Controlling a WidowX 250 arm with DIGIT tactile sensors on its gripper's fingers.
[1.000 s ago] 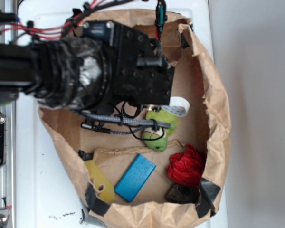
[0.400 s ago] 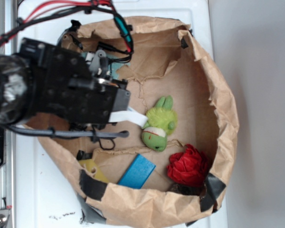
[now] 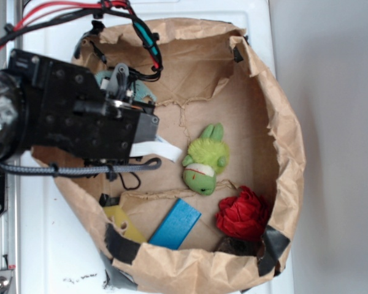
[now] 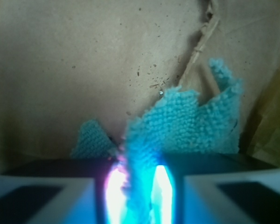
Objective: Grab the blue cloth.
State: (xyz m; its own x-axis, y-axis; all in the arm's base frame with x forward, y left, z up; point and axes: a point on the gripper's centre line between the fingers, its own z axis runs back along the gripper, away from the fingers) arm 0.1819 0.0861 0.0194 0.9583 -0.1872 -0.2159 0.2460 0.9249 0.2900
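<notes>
Gripper pinching blue cloth; paper bag.

Exterior overhead; wrist close; both share blue cloth.

We see the blue cloth, pale aqua, fuzzy and ragged-edged, bunched upright against brown paper, its lower fold pinched.

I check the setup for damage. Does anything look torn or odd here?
Yes. The brown paper lining is torn and creased and patched with black tape. The pale blue terry cloth has ragged edges.
</notes>
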